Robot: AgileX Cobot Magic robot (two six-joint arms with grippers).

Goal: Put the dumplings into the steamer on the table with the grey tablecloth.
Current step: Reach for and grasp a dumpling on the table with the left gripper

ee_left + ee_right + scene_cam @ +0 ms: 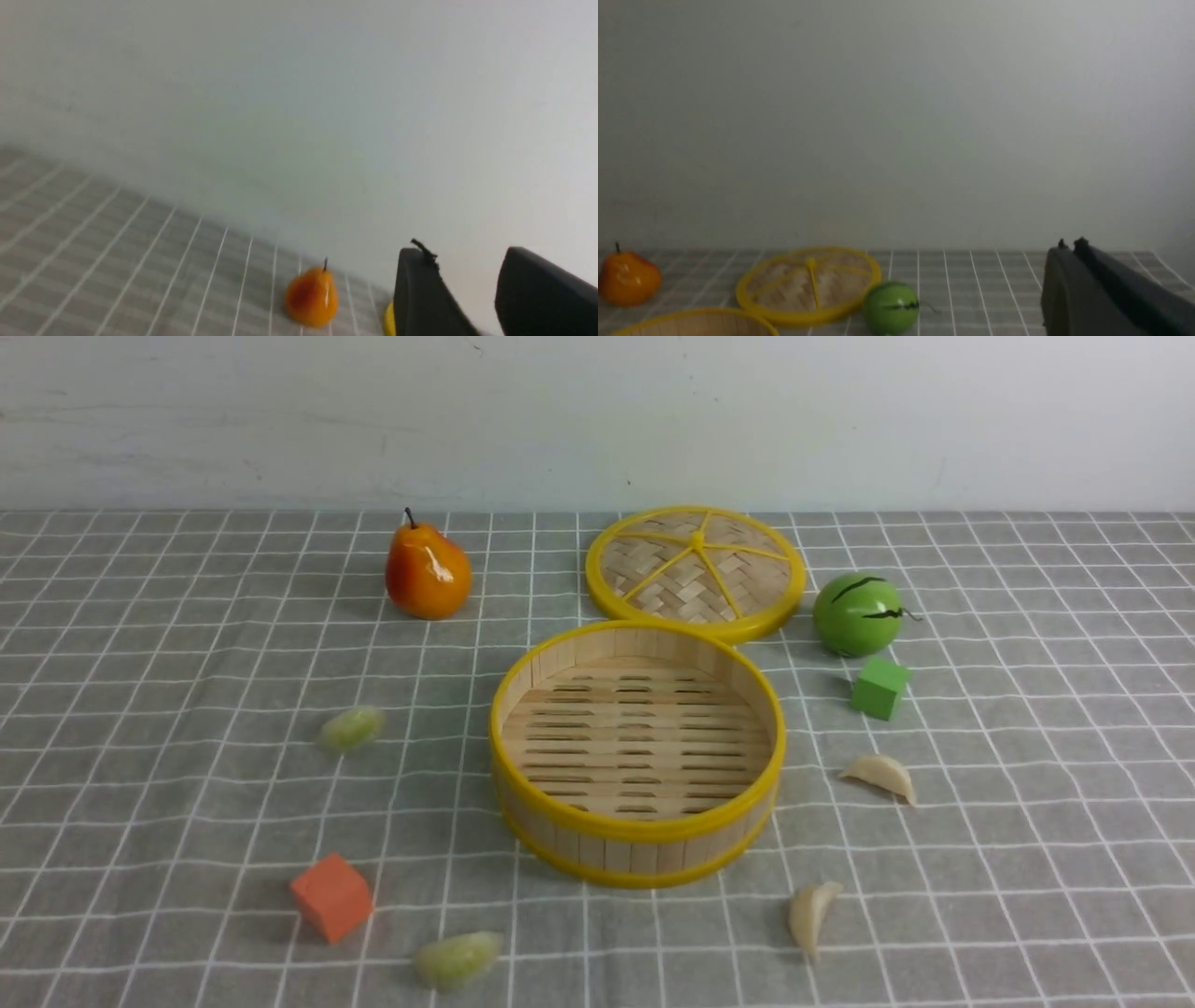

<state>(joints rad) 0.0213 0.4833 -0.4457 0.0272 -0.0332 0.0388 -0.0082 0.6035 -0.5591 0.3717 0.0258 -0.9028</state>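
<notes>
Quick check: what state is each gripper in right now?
Left gripper: open, holding nothing.
Right gripper: closed, holding nothing.

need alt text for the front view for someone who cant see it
An empty bamboo steamer sits mid-table on a grey tablecloth, with two green dumplings to its left and two white dumplings to its right, all outside it. Behind lie its lid, a pear and a green fruit; a green cube and orange cube sit nearby.

The pear (312, 297) stands ahead of the left end effector (465, 255), the lid (798, 285) ahead of the right end effector (1070, 246), behind the steamer (638, 854); 4 dumplings (350, 728) flank it.
</notes>
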